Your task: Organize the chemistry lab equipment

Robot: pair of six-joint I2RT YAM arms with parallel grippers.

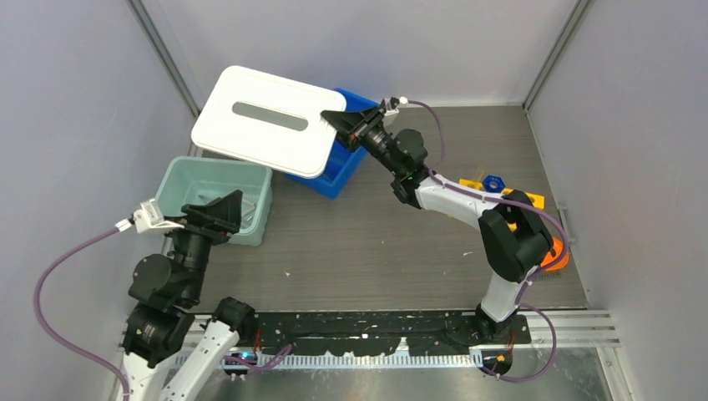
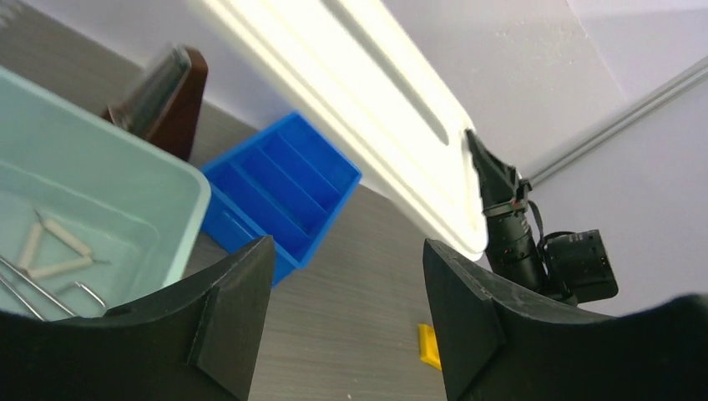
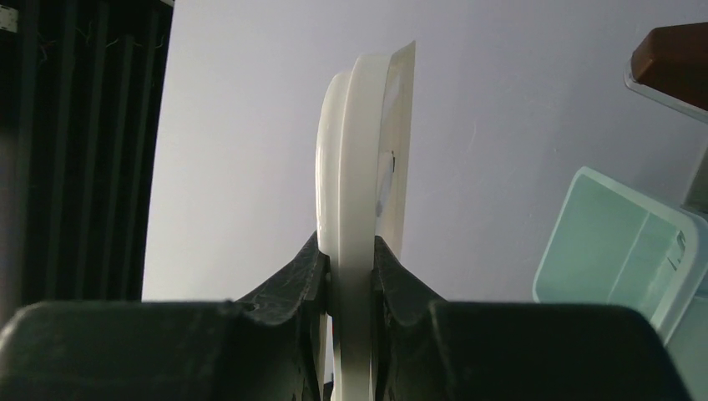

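Right gripper [image 3: 351, 261]: jaws clamped on the rim of the white lid [image 1: 267, 121], held aloft over the blue bin [image 1: 338, 174].
Left gripper [image 2: 346, 276]: jaws apart, empty, above the teal tub [image 2: 125, 134].
Done: white triangle [image 2: 54, 251] and tongs [image 2: 29, 288] lie in the tub.
Left, I judge: seat the lid; yellow rack [image 1: 526, 199] with blue-capped tube [image 1: 493, 181] unsorted at right.

white lid [image 1: 250, 138], blue bin [image 1: 338, 170], pale green tub [image 1: 179, 174], yellow rack [image 1: 532, 200], grey wood-grain table [image 1: 376, 242].
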